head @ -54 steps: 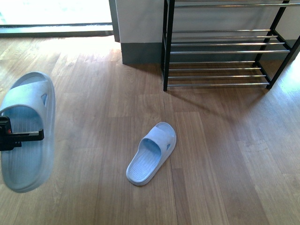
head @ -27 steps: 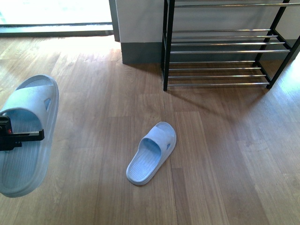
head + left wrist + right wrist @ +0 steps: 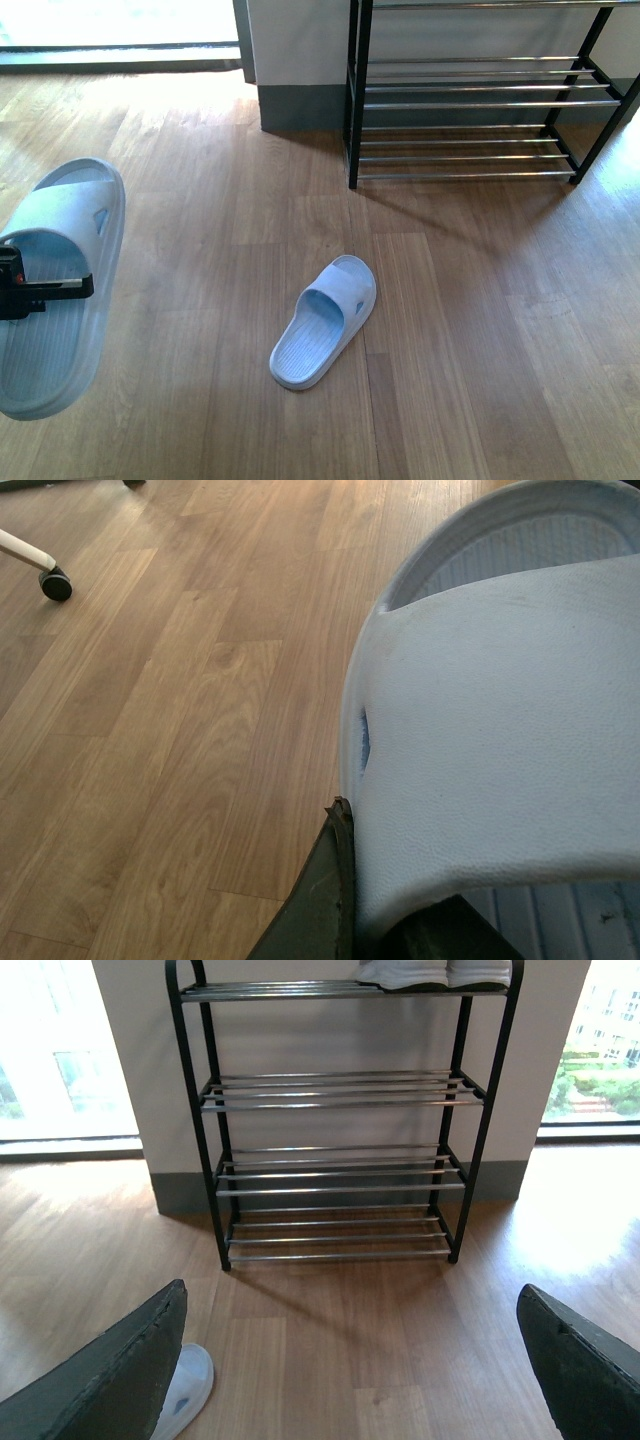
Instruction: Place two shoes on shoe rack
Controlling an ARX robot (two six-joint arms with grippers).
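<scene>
In the front view, the left hand (image 3: 22, 285) pinches a pale blue held slide (image 3: 60, 300). The slide hangs clear of the wooden floor (image 3: 480, 330), well apart from the shoe rack (image 3: 480, 100) and off to its left. A second slide (image 3: 325, 322) lies flat on the boards nearer the shoe rack, toe pointing towards it. The rack's lower rod shelves stand against a white wall with a grey skirting (image 3: 300, 108).

In the left wrist view, the held slide's strap (image 3: 500, 730) fills much of the picture's right side. One dark finger (image 3: 318, 905) presses against the strap's edge. A castor wheel (image 3: 55, 583) on a white leg rests on the floor beside it.

In the right wrist view, the right hand (image 3: 352, 1300) is spread wide and holds nothing, facing the shoe rack (image 3: 340, 1110). A pair of white-soled shoes (image 3: 430, 972) sits on the rack's top shelf. The second slide's toe (image 3: 190, 1390) shows beside one finger, in front of the rack. Bright windows (image 3: 50, 1050) flank the rack.
</scene>
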